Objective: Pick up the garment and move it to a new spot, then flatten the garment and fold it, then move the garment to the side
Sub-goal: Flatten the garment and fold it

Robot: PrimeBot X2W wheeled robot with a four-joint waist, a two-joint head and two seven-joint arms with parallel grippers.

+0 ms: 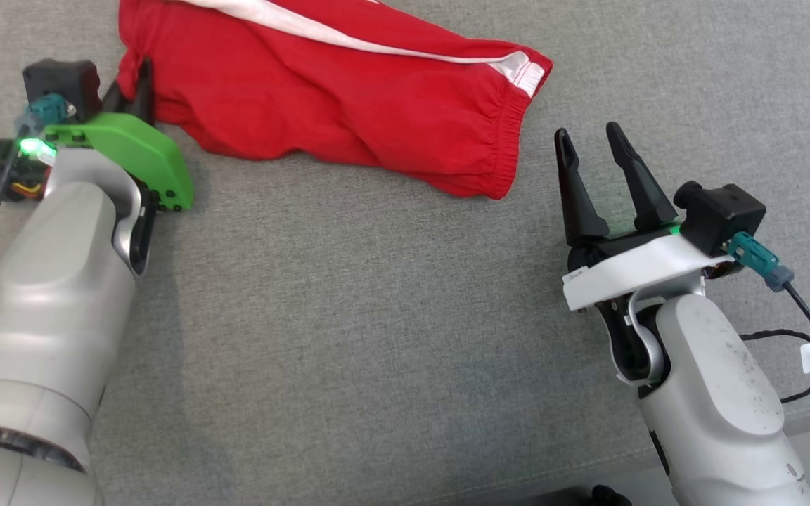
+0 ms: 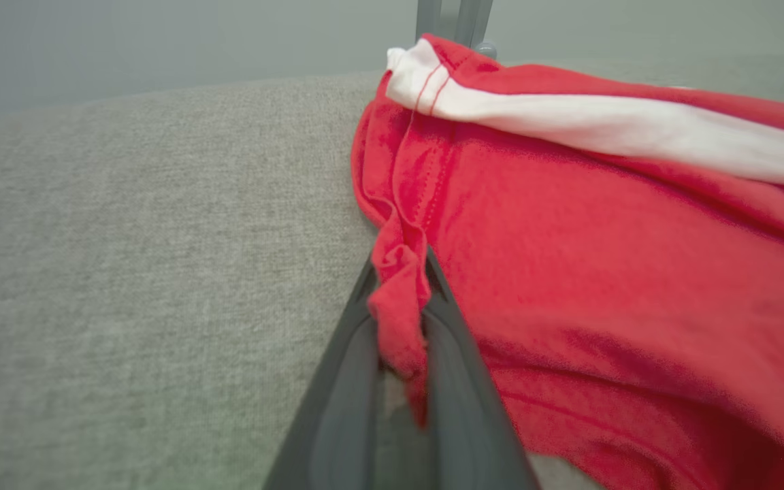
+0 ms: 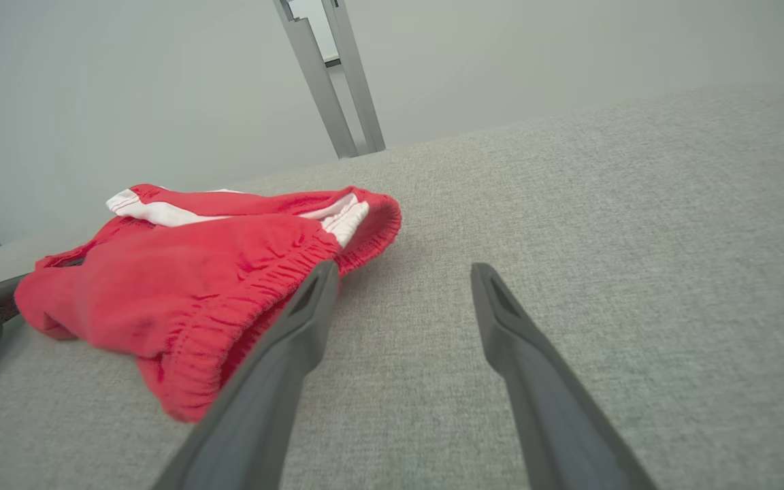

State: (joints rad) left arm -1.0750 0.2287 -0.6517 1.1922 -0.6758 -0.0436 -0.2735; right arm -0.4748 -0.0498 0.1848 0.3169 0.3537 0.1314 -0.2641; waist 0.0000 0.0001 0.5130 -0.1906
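Crumpled red fabric shorts with a white side stripe [image 1: 320, 91] lie on the grey woven table [image 1: 377, 316], far side. My left gripper [image 2: 402, 272] is clamped on a fold at their left edge. My right gripper [image 1: 588, 133] stands spread wide and empty, just right of the elastic waistband, not touching.

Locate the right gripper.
Head view, right side: the right gripper, fingers open, above the grey fabric surface, just right of the red garment, near its elastic waistband.
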